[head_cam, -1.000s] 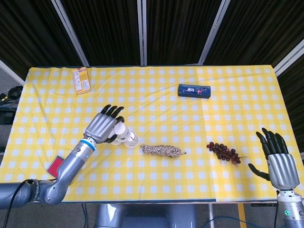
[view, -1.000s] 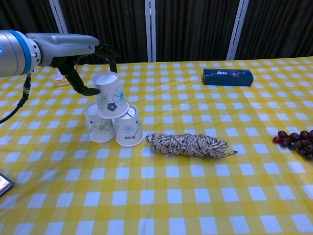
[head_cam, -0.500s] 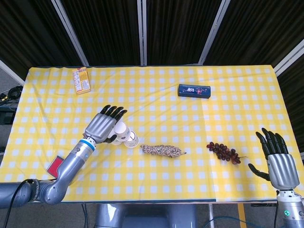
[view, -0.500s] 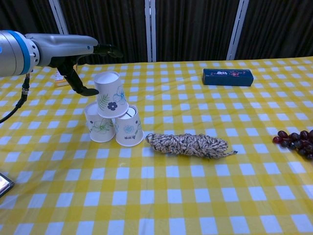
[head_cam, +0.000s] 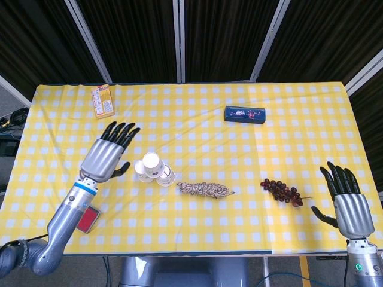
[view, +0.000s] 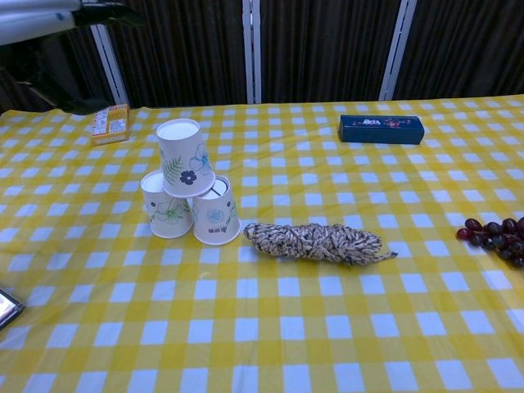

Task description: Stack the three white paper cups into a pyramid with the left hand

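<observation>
Three white paper cups with flower prints stand upside down as a small pyramid [view: 187, 193] [head_cam: 153, 169]. Two cups form the base side by side, and the third cup [view: 183, 157] sits tilted on top of them. My left hand [head_cam: 106, 153] hovers to the left of the stack with fingers spread, apart from the cups and holding nothing. In the chest view only part of the left hand [view: 57, 20] shows at the top left. My right hand [head_cam: 349, 204] is open at the front right table edge.
A coil of rope [view: 315, 242] lies just right of the cups. Dark grapes [head_cam: 281, 191] lie further right. A dark blue box [head_cam: 245, 114] and an orange carton [head_cam: 102, 101] sit at the back. A red card [head_cam: 88, 219] lies under the left forearm.
My left hand has drawn back to the left and up, away from the top cup. The three cups stay stacked. The right hand has barely moved.
</observation>
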`<state>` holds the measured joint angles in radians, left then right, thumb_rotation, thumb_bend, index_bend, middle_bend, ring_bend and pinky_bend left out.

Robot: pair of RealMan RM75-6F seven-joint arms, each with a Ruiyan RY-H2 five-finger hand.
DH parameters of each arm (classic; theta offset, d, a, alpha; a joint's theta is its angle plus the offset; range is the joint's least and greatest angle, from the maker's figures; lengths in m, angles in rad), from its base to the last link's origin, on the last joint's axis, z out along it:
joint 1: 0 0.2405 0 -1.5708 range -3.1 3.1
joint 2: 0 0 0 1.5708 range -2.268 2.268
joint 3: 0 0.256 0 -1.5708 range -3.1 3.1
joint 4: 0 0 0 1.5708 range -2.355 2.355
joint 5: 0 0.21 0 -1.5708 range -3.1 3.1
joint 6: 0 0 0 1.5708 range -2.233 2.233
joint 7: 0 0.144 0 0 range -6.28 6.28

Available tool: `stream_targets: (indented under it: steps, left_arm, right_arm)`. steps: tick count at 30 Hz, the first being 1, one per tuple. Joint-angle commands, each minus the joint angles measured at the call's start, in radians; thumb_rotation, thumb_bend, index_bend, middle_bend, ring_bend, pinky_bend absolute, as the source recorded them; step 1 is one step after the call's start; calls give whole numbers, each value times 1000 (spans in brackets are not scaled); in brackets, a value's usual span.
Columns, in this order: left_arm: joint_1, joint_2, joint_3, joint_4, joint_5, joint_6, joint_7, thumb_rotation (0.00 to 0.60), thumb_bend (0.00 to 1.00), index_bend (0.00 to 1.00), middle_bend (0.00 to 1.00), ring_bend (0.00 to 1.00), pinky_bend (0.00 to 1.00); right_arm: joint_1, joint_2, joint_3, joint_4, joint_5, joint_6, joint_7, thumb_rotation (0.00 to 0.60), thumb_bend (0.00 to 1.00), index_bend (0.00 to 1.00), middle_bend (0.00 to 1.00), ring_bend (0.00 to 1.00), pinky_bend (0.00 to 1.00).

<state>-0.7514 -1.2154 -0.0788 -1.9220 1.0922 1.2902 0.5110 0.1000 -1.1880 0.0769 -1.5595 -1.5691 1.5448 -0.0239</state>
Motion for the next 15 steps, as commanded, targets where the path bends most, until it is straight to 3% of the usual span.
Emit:
stream_targets:
  steps: [1,3,7,15]
  left_arm:
    - [244,27,150,27,166,252,-103,600,313,0,0,0,0]
    - [324,8,196,84,215,322,-143,600,280,0,0,0,0]
    - [426,-34,232,189,249,393,-181,600,227,0,0,0,0]
    - [515,-60,244,292,291,412,-226,600,226,0,0,0,0]
  right_arm:
    - [9,-13,2,6,12,-21,-19,600,66,0,0,0,0]
    - [14,-22,5,9,18,-29,-32,600,66,0,0,0,0]
    - [21,-35,1,14,10,-35,-54,600,66,0,0,0,0]
    - [28,-51,-7,20,-2,-44,-81,600,66,0,0,0,0]
